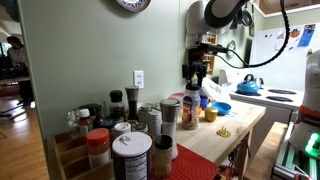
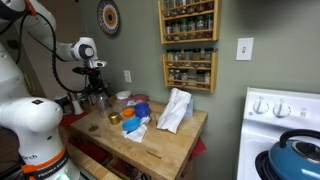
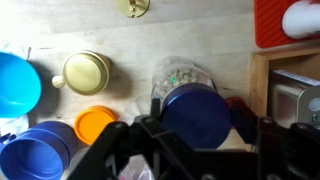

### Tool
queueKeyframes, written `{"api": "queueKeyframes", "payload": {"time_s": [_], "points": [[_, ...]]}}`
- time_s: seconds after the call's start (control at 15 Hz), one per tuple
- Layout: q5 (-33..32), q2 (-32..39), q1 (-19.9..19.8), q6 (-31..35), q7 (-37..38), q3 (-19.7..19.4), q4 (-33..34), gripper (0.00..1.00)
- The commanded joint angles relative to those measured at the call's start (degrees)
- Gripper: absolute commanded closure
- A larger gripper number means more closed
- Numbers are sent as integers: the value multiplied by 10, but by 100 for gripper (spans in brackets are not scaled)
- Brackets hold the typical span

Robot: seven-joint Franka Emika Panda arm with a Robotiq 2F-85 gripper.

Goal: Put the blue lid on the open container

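Placement looks nearly done: my fingers [image 3: 148, 135] clamp the blue lid [image 3: 197, 115] at lower centre of the wrist view, seated on the container [image 3: 178, 76]; release remains.

The blue lid [image 3: 197, 115] is a deep navy, darker than the bright blue bowl [image 3: 15, 82]. The pincer [image 3: 200, 128] is black. The bench [image 3: 200, 35] is pale blond wood (faintly streaked); the orange cap [image 3: 95, 123] sits vivid against it, the cream cap [image 3: 85, 70] is softer, and the mat [image 3: 283, 22] is red.
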Motion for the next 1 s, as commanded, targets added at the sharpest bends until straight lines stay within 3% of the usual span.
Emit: {"api": "queueKeyframes", "payload": {"time_s": [0.0,0.07,0.13,0.33,0.4,0.53,0.6,0.8,0.87,0.93], "points": [[4,2,3,5,1,1,-4,55],[4,2,3,4,2,1,-4,28],[4,2,3,4,1,1,-4,18],[4,5,4,4,1,2,-2,3],[4,6,4,4,1,2,-2,5],[4,7,5,4,-1,2,-1,29],[4,7,5,4,0,2,-1,32],[4,7,5,3,0,1,0,56],[4,6,5,3,0,1,1,57],[3,5,5,3,0,1,1,65]]}}
